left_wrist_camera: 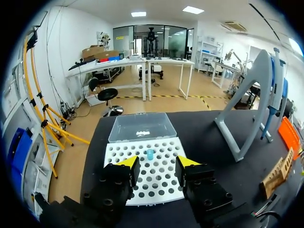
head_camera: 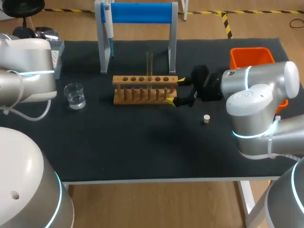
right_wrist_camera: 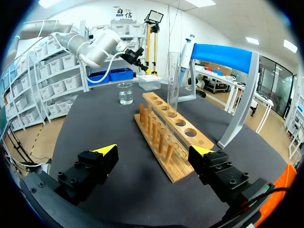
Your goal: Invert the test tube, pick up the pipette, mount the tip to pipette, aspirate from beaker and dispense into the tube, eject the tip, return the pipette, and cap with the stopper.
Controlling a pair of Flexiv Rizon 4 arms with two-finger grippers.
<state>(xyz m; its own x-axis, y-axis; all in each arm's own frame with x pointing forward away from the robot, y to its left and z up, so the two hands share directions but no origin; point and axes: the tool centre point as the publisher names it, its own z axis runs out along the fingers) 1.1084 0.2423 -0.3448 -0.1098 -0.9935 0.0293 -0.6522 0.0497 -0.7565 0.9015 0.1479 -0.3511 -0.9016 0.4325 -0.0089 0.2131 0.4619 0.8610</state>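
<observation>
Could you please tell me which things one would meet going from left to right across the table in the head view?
beaker → wooden rack → stopper → orange bin
</observation>
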